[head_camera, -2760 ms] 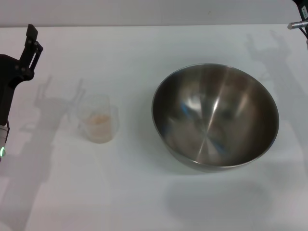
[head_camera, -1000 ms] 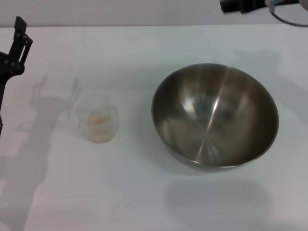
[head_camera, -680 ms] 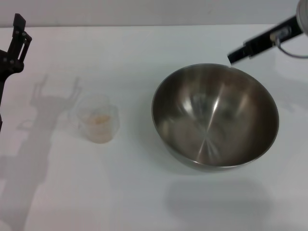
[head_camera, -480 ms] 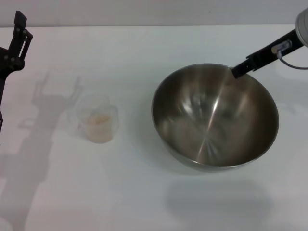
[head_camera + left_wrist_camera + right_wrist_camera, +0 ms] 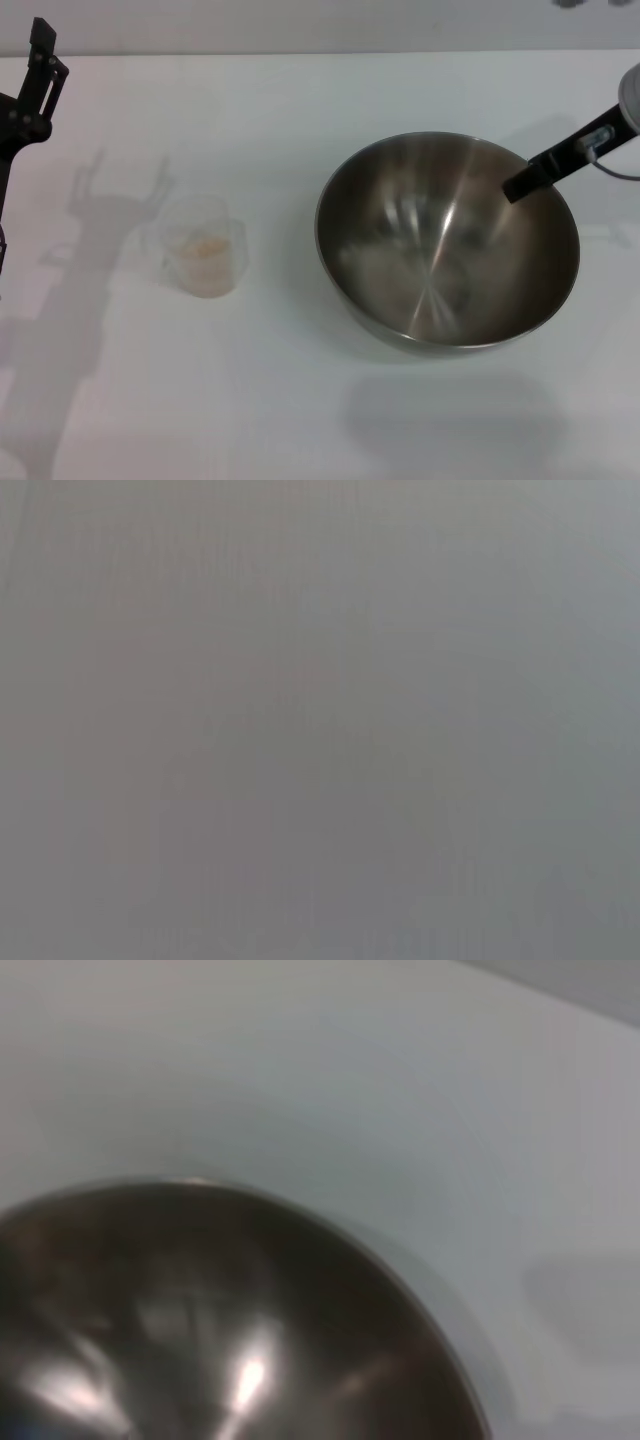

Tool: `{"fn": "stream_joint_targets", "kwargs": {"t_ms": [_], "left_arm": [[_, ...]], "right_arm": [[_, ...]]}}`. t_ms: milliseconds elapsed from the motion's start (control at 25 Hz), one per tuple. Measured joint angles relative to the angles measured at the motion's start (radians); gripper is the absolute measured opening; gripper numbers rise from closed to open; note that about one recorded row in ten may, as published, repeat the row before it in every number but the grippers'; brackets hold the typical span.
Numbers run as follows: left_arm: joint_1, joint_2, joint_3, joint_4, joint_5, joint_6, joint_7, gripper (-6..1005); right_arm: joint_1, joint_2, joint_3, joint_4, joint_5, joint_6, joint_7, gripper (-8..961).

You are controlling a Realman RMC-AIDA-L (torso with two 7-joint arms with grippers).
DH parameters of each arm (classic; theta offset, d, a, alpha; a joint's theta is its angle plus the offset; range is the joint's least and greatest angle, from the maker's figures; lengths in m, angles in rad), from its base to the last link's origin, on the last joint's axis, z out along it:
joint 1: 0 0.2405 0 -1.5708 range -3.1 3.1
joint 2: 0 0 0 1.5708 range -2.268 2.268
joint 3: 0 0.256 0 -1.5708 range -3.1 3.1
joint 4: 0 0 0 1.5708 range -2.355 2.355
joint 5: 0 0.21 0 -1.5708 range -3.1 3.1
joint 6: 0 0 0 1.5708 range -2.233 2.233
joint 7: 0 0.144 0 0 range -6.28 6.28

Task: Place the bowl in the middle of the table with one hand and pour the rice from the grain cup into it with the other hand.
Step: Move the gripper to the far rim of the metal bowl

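The steel bowl (image 5: 447,250) stands right of the table's middle and looks empty; its inside fills the lower part of the right wrist view (image 5: 200,1340). The clear grain cup (image 5: 205,245) stands to its left, upright, with a little rice (image 5: 208,252) at its bottom. My right gripper (image 5: 525,185) reaches in from the right edge and hangs over the bowl's far right rim, just inside it. My left gripper (image 5: 42,50) is raised at the far left edge, well away from the cup. Its shadow on the table shows two prongs apart. It holds nothing.
The white table (image 5: 300,400) stretches around both things, with bare surface in front of the bowl and cup. The table's back edge runs along the top of the head view. The left wrist view shows only plain grey.
My right gripper has come down from the top right corner to the bowl's far right rim. The left gripper has risen slightly. Bowl and cup have not moved.
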Motion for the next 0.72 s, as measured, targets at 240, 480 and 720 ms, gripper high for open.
{"fn": "stream_joint_targets", "kwargs": {"t_ms": [240, 480, 720], "left_arm": [[-0.002, 0.0, 0.0, 0.0, 0.0, 0.0, 0.0, 806], [-0.01, 0.0, -0.002, 0.0, 0.0, 0.0, 0.0, 803], [-0.013, -0.001, -0.002, 0.0, 0.0, 0.0, 0.0, 801]], "right_arm": [[-0.004, 0.001, 0.001, 0.054, 0.002, -0.045, -0.032, 648], [-0.005, 0.001, -0.003, 0.097, 0.004, -0.086, -0.074, 504], [0.0, 0.001, 0.002, 0.112, 0.019, -0.098, -0.109, 194]]}}
